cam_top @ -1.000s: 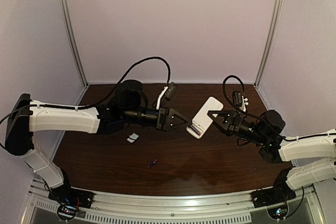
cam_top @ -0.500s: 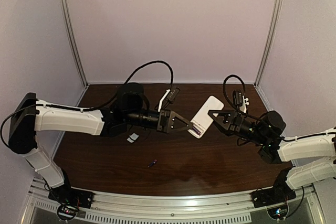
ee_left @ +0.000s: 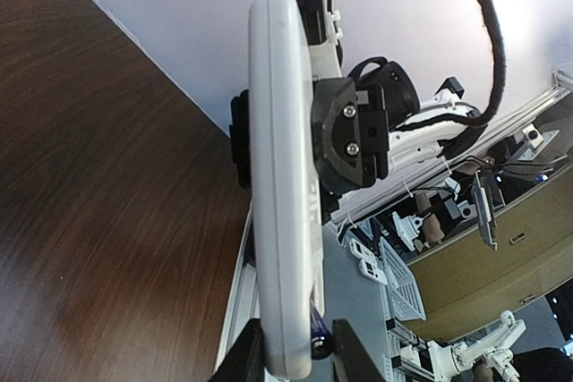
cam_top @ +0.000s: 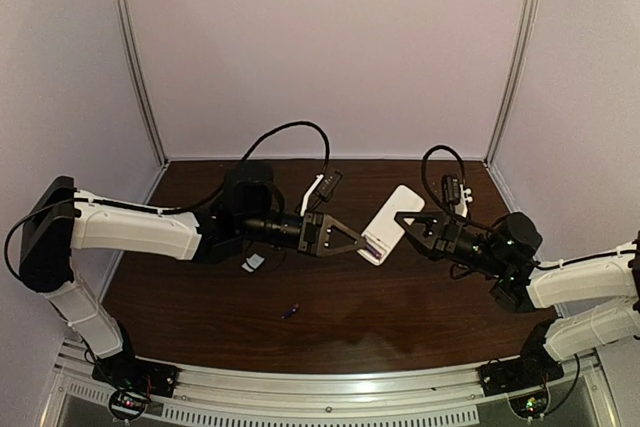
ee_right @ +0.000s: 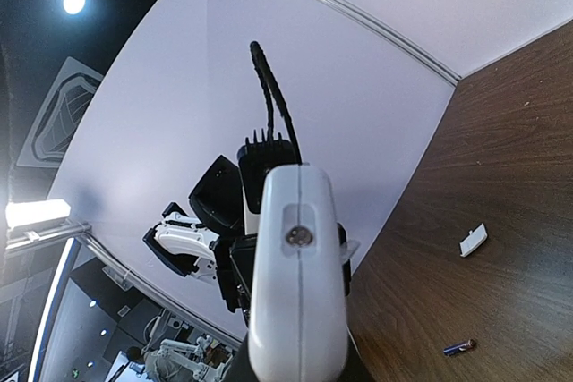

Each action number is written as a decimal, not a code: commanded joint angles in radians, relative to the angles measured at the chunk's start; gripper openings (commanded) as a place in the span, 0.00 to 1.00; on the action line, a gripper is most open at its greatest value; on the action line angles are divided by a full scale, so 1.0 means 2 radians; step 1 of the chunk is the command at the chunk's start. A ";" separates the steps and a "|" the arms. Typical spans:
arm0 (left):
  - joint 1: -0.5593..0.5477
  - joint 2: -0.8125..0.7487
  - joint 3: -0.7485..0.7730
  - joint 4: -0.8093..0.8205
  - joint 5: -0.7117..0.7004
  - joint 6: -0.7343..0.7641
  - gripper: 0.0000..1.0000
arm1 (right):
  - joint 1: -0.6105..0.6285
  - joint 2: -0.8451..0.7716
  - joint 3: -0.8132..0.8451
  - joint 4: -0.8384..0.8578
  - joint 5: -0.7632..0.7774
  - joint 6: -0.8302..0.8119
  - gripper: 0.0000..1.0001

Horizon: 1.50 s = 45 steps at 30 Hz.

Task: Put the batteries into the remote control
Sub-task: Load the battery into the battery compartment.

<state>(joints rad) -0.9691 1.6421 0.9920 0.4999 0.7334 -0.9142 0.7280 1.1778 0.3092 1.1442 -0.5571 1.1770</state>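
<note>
The white remote control (cam_top: 391, 221) is held up off the table, tilted, with my right gripper (cam_top: 413, 223) shut on its far end. In the right wrist view the remote (ee_right: 298, 284) stands end-on between that gripper's jaws (ee_right: 295, 366). My left gripper (cam_top: 358, 241) is at the remote's lower end. In the left wrist view the remote (ee_left: 282, 176) shows edge-on. There my left gripper (ee_left: 298, 360) pinches a purple-blue battery (ee_left: 320, 335) against the remote's open side. A second battery (cam_top: 290, 311) lies on the table and shows in the right wrist view (ee_right: 458, 346).
A small white cover piece (cam_top: 253, 262) lies on the dark wooden table (cam_top: 400, 317) under the left arm; it also shows in the right wrist view (ee_right: 473, 240). Pale walls with metal posts enclose the back and sides. Black cables loop above both wrists.
My left gripper has barely moved and is still at the remote's lower end. The right gripper and remote have barely moved. The loose battery has not moved.
</note>
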 commanded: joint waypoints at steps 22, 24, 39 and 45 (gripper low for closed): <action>-0.010 0.021 0.035 -0.151 -0.072 0.083 0.18 | 0.001 0.010 0.017 0.073 0.007 0.024 0.00; -0.010 0.020 0.041 -0.168 -0.082 0.092 0.18 | 0.001 0.006 0.018 0.067 0.007 0.022 0.00; -0.019 0.009 0.081 -0.278 -0.166 0.158 0.28 | -0.003 -0.011 0.024 0.015 0.004 0.000 0.00; -0.013 -0.017 0.071 -0.230 -0.154 0.152 0.54 | -0.004 -0.028 0.027 -0.063 0.002 -0.031 0.00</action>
<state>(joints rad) -1.0107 1.6455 1.1530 0.0494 0.4755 -0.6353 0.7139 1.1694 0.3141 1.0397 -0.5312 1.1473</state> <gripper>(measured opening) 0.480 0.161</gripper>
